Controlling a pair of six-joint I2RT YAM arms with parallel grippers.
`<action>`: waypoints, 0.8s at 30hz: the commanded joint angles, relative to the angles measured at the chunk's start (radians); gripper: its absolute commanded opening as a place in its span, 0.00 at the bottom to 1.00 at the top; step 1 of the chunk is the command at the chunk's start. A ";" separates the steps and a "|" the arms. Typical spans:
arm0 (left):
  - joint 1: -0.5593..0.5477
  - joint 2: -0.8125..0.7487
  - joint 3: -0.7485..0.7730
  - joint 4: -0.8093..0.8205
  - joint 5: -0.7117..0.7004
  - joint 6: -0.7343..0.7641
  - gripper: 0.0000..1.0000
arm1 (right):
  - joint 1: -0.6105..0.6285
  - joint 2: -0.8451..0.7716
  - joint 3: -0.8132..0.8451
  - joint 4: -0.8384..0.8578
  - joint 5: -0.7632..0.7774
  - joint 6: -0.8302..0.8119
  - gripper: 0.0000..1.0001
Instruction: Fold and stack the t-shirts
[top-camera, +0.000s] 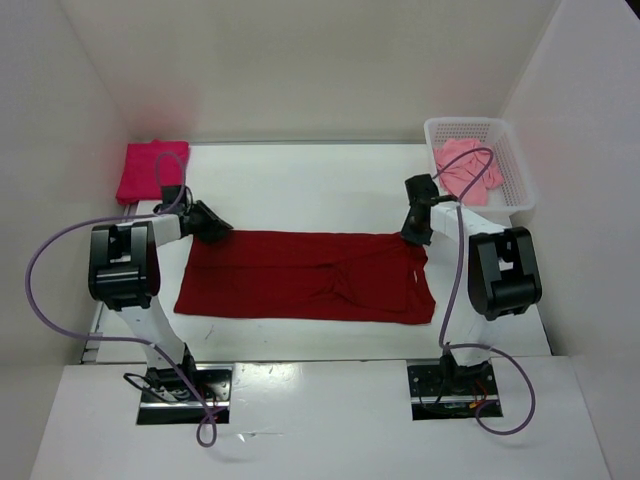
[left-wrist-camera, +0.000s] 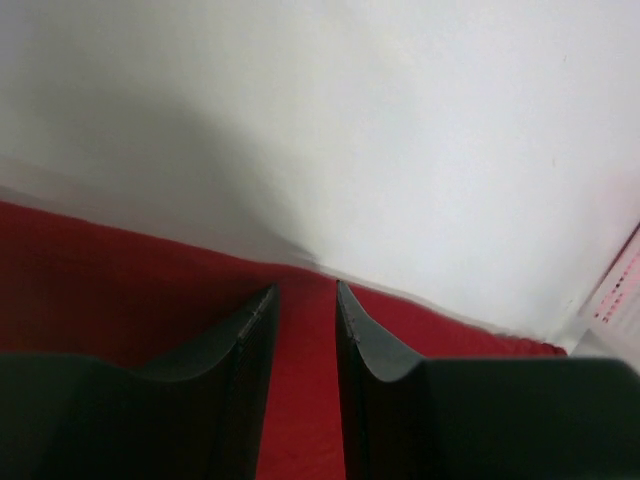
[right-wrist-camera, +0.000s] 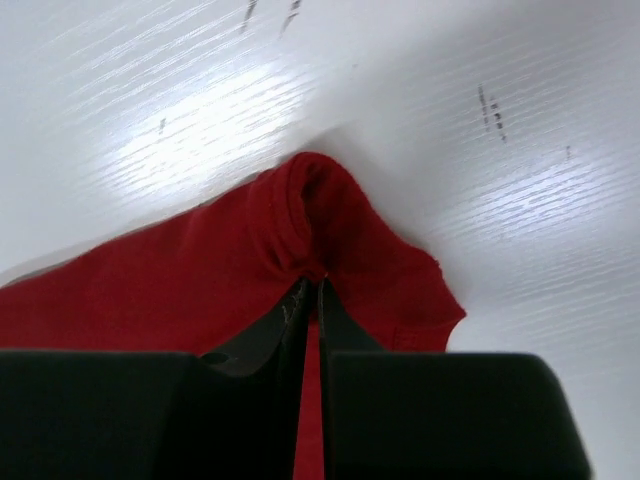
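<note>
Shirts: dark red shirt (top-camera: 305, 275) lies as a long flat band across the middle of the table (top-camera: 300, 180), left to right. My right gripper (right-wrist-camera: 312, 285) is clamped on its far right corner, cloth bunched at the tips. My left gripper (left-wrist-camera: 305, 290) sits at the far left corner, jaws parted, red cloth showing under the gap. Magenta shirt (top-camera: 145, 170) folded at far left. Salmon shirt (top-camera: 465, 168) crumpled in basket (top-camera: 514, 165) at far right.

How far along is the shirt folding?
Done: the magenta shirt lies folded at the far left corner. In hand: the dark red shirt, spread mid-table, right end effector pinching its far edge, left end effector open over it. Remaining: the salmon shirt, in the basket.
</note>
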 joint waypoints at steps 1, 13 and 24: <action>0.035 0.028 -0.011 0.011 -0.007 0.001 0.37 | -0.037 0.036 0.016 0.015 0.048 0.007 0.11; 0.017 -0.255 -0.011 -0.084 0.010 0.053 0.37 | -0.057 -0.198 0.034 -0.066 -0.085 -0.015 0.43; -0.109 -0.345 -0.082 -0.109 0.039 0.094 0.37 | 0.211 -0.228 -0.199 0.137 -0.280 0.215 0.02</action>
